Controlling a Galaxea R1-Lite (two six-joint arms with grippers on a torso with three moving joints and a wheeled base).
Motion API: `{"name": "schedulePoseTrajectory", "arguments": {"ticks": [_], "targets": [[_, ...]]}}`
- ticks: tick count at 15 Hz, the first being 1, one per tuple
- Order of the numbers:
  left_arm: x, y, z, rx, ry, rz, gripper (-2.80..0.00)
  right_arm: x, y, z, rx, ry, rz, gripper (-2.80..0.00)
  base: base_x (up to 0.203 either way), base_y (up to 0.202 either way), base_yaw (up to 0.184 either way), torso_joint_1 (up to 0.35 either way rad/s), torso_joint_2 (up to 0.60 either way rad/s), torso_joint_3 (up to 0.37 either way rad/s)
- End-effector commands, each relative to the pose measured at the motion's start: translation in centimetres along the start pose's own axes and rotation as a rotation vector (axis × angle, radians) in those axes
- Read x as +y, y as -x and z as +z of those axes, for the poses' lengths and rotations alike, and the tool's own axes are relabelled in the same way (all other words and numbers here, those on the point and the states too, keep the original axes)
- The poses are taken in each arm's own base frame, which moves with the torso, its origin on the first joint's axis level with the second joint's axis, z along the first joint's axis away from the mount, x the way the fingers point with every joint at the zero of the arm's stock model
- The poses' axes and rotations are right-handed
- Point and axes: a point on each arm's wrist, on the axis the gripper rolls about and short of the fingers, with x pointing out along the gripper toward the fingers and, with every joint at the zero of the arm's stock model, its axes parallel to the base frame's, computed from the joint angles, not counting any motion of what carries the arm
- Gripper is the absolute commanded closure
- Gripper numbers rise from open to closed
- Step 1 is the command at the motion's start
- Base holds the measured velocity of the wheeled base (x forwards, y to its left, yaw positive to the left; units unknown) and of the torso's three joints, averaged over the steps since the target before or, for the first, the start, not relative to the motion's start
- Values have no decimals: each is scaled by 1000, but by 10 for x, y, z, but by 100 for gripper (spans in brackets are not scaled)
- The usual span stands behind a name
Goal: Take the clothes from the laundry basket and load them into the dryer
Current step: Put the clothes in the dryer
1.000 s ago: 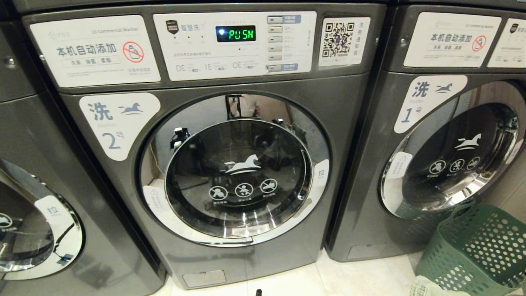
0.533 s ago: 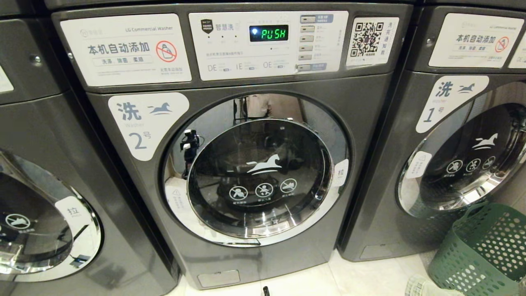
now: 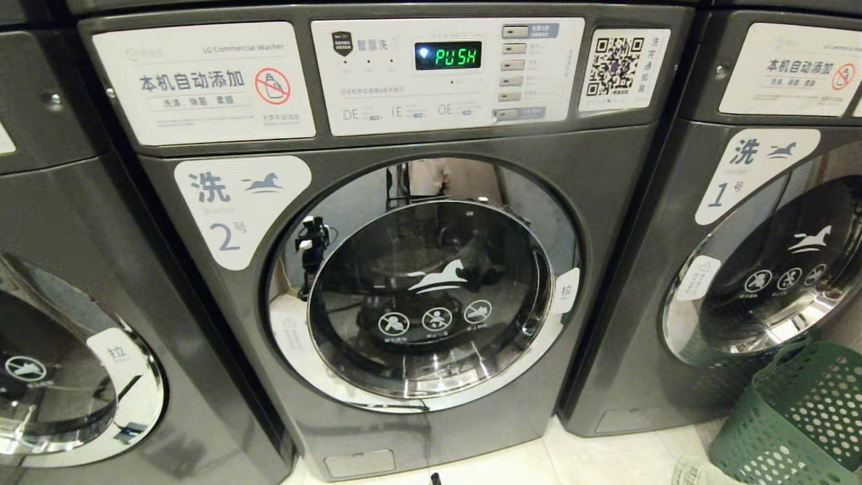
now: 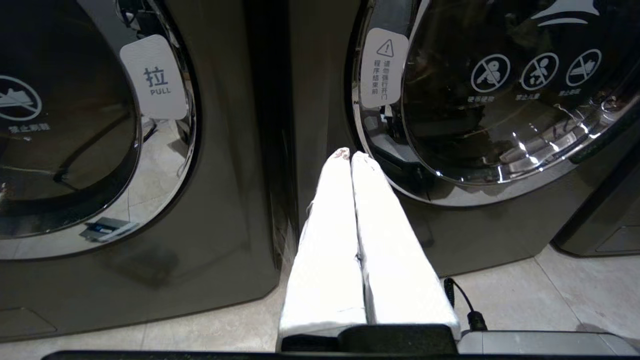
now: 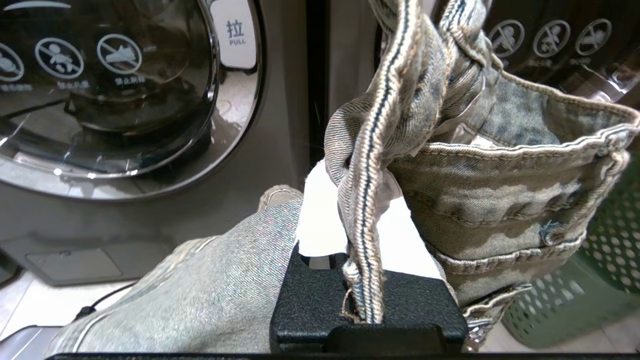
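Head view: three grey front-load machines in a row. Middle machine (image 3: 417, 269) is marked 2, round door (image 3: 427, 303) shut, its display (image 3: 448, 55) reads PUSH. Machine marked 1 (image 3: 761, 222) on the robot's right, door shut as well; a third machine (image 3: 60, 323) on the left, only partly in frame. Green perforated laundry basket (image 3: 794, 424) stands on the tiled floor (image 3: 606, 458) at lower right, just in front of machine 1; a bit of pale cloth shows at the frame edge beside it, too little to tell what it is. Neither arm shows in this view.

Left wrist view: left gripper (image 4: 350, 155) has its white fingers (image 4: 325, 240) pressed together, jaws closed with nothing between them. It points at the strip between the left-hand machine and machine 2, low near the floor.

Right wrist view: right gripper (image 5: 350, 200) has its jaws closed on faded denim jeans (image 5: 490, 190). A seamed strip of the denim runs over the gripper body, waistband bunched to one side, more fabric draped below the wrist. Jeans are out of the basket, held up in front of the gap between machine 2 and machine 1, PULL tab (image 5: 235, 32) of the door just beside. Green basket mesh sits behind the denim.
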Motion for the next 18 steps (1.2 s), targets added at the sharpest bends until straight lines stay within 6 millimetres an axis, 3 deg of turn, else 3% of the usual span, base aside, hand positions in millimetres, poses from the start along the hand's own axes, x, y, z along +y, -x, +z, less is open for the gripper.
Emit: {"name": "schedulePoseTrajectory", "arguments": {"ticks": [1,10,18], "targets": [[0,0,0,-1,0,1,0,0,0,0,-1,0,1,0,199,0,-1,7,2,1],[0,0,0,-1,2,1,0,0,0,0,2,50,13,0,191,0,1,3,2,3],[0,0,0,-1,2,1,0,0,0,-1,4,55,13,0,9,0,0,2,0,0]]}}
